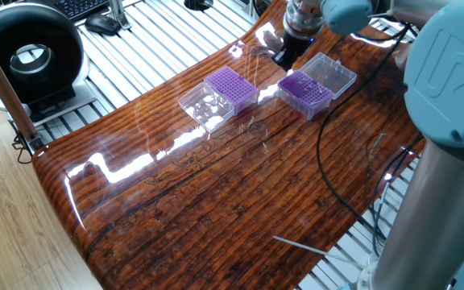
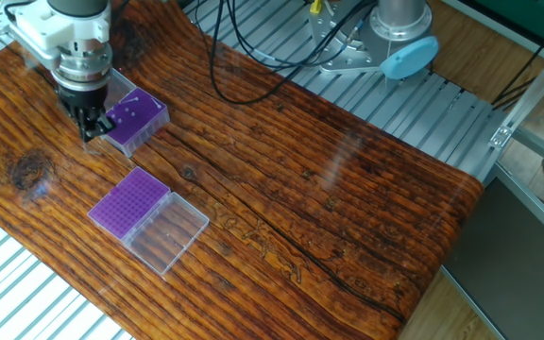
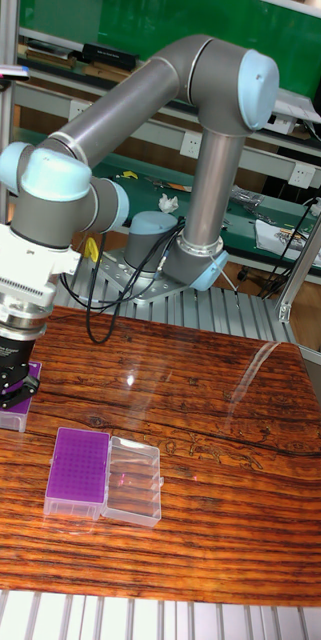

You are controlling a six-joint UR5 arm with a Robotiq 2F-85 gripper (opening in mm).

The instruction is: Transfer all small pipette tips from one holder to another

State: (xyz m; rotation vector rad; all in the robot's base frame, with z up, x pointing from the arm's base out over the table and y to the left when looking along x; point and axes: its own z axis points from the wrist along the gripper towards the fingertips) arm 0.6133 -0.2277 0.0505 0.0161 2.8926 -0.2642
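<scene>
Pincer [image 2: 89, 127] beside purple box [image 2: 136, 118] edge

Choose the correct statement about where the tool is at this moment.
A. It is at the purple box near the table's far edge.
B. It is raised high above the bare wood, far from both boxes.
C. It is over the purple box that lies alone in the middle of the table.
A: in the other fixed view the tool is low beside the purple box at the table's edge, while the second purple box lies apart with nothing over it.
</scene>
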